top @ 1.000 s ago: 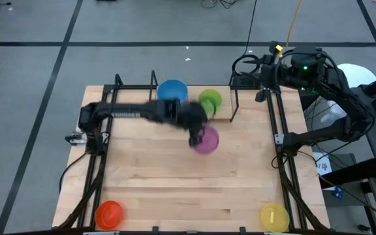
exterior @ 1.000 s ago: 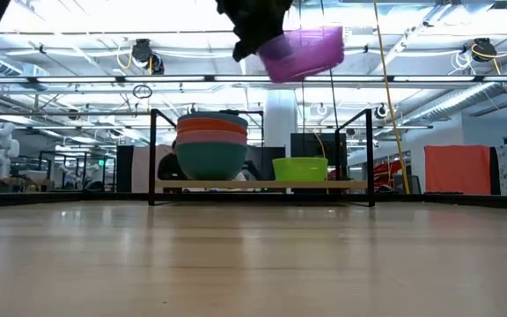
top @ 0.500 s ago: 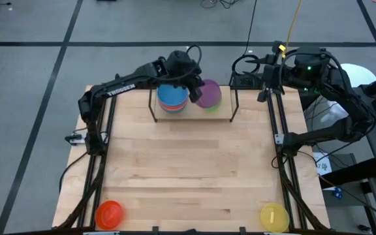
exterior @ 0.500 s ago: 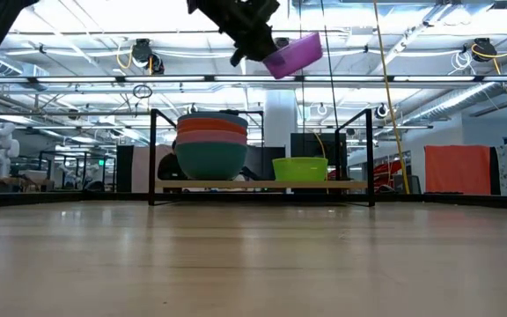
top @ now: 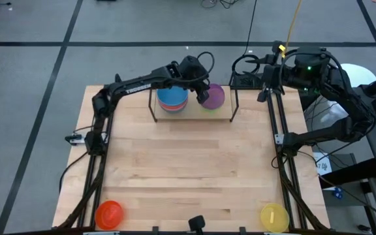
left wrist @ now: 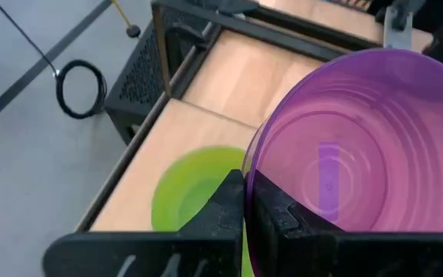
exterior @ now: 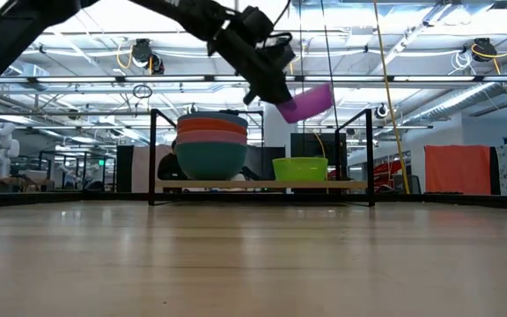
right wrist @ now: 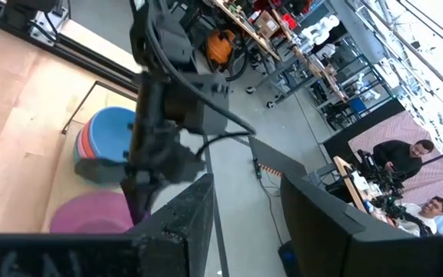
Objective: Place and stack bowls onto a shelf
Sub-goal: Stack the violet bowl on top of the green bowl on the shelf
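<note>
My left gripper (top: 199, 89) reaches over the shelf (exterior: 262, 185) at the table's far edge, shut on a purple bowl (exterior: 306, 103). That bowl hangs tilted in the air above a green bowl (exterior: 300, 168), which stands on the shelf board and also shows in the left wrist view as the green bowl (left wrist: 191, 192). Beside it on the board stands a stack (exterior: 211, 145), blue on top (top: 172, 98), then orange, pink and teal. My right gripper (right wrist: 248, 223) is open and waits by the far right corner. My left gripper pinches the purple bowl's rim (left wrist: 250, 163) at the side nearest the stack. One finger (left wrist: 275, 215) is inside the bowl and the other (left wrist: 228, 201) outside. The fingers slant down from the table's left. The bowl is lifted clear, tilted, with its free side higher.
A red bowl (top: 108, 213) sits at the near left corner and a yellow bowl (top: 273, 217) at the near right. Black rod uprights (exterior: 153, 154) frame the shelf's ends. The right end of the shelf board (top: 224, 112) is bare. People sit in the room beyond (right wrist: 406, 165).
My left gripper carried the purple bowl from above the table's middle toward the far edge, over the shelf. It then came down toward the green bowl. The bowl tipped more steeply on the way and stays pinched.
</note>
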